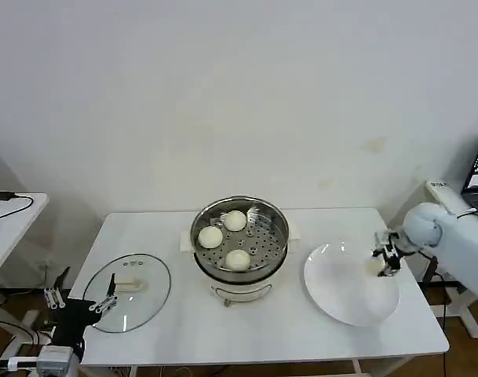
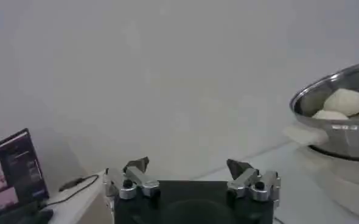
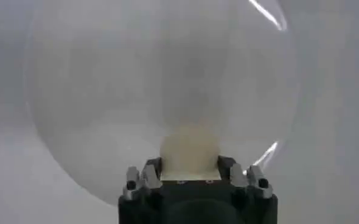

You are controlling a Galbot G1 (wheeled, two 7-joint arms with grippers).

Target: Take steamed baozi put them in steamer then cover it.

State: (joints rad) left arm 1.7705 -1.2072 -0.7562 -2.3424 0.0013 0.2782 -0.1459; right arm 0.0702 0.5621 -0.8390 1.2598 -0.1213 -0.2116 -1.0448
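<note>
Nearest the robot, the left gripper (image 1: 82, 302) waits with its fingers spread wide and empty at the table's front-left edge, beside the round glass lid (image 1: 129, 292) lying flat on the white table (image 1: 184, 330). The right gripper (image 1: 386, 259) hangs over the far-right rim of the flat white plate (image 1: 341, 294), its fingers closed around the last small, round, off-white steamed baozi (image 3: 190, 152). Farther back, the round shiny stainless-steel steamer (image 1: 240, 236) already holds three buns. The soft dough could be dented by the squeeze or slip out during the carry; a low approach could knock the steamer's rim.
</note>
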